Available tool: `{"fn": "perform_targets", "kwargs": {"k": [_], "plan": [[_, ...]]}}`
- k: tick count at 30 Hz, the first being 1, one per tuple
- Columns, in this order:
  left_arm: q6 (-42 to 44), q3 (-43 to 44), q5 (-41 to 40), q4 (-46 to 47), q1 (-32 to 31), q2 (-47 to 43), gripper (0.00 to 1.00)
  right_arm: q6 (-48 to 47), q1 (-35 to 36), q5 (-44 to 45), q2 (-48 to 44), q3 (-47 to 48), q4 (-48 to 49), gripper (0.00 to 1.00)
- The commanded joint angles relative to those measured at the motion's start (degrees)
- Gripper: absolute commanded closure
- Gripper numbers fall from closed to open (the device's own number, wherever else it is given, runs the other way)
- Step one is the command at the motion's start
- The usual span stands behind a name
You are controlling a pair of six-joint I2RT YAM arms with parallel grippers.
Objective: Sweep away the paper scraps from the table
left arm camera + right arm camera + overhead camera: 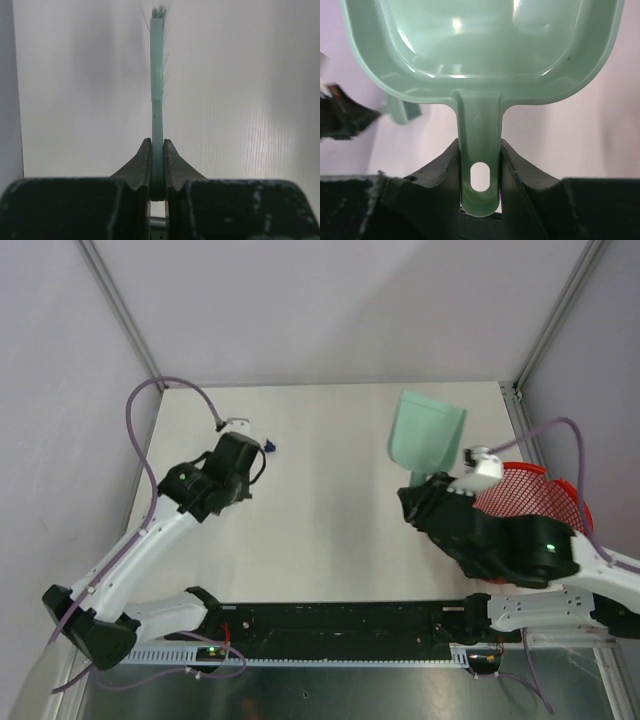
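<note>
The left gripper [157, 167] is clamped tight on the thin handle of the pale green brush [157, 75], which the left wrist view shows edge-on with its bristles at the top of the frame. The right gripper [480, 170] is closed around the dustpan [480, 50] handle just above its hanging hole, and the part of the pan in view holds no scraps. From above, only one dark blue paper scrap [268, 448] shows, lying on the white table [330, 530] just right of the left gripper in the upper left. Others may be hidden under that arm. The dustpan sits well apart from it, in the upper right near the red mesh basket [525, 495], so the step in hand looks like bringing pan and brush together around that scrap. To do it well, I would set the pan's front lip flat on the table close to the scrap's right side, mouth facing it, leaving no gap for paper to slide under. The brush should land on the scrap's left side with its broad face square to the pan and its bristle tips just touching. Short, light strokes suit it, since such a tiny crumpled bit will likely flick away under a hard sweep.
</note>
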Motion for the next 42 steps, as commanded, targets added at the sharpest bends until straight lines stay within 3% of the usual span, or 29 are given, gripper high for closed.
{"fn": "perform_targets", "kwargs": {"k": [1, 6, 13, 21, 28, 32, 38, 42], "plan": [[3.86, 8.21, -0.87, 2.05, 3.72, 4.97, 1.00, -9.22, -8.68, -16.47, 7.16, 3.67, -2.98, 1.00], [7.43, 16.26, 1.92, 3.03, 7.34, 12.48, 1.00, -13.79, -16.51, -32.14, 15.62, 3.75, -4.56, 1.00], [10.62, 26.51, 9.13, 3.46, 10.55, 21.27, 1.00, -21.59, -18.74, -46.82, 25.65, 3.44, -6.45, 1.00], [8.60, 30.11, 19.10, 3.54, 10.80, 19.27, 1.00, -25.55, -19.06, -49.75, 30.80, 2.44, -4.94, 1.00], [12.47, 31.80, 14.15, 3.52, 10.89, 21.82, 1.00, -31.15, -21.10, -56.46, 35.62, 2.33, -0.48, 1.00], [13.70, 34.33, 8.21, 3.50, 12.48, 26.24, 1.00, -33.08, -22.09, -58.69, 38.64, 2.37, 0.34, 1.00], [13.86, 41.76, 7.55, 3.72, 16.01, 36.42, 1.00, -33.98, -22.42, -58.68, 41.08, 2.33, 0.56, 1.00], [19.94, 49.24, 8.22, 4.03, 16.59, 46.25, 1.00, -34.04, -22.43, -58.37, 41.80, 2.33, 0.47, 1.00]]}}
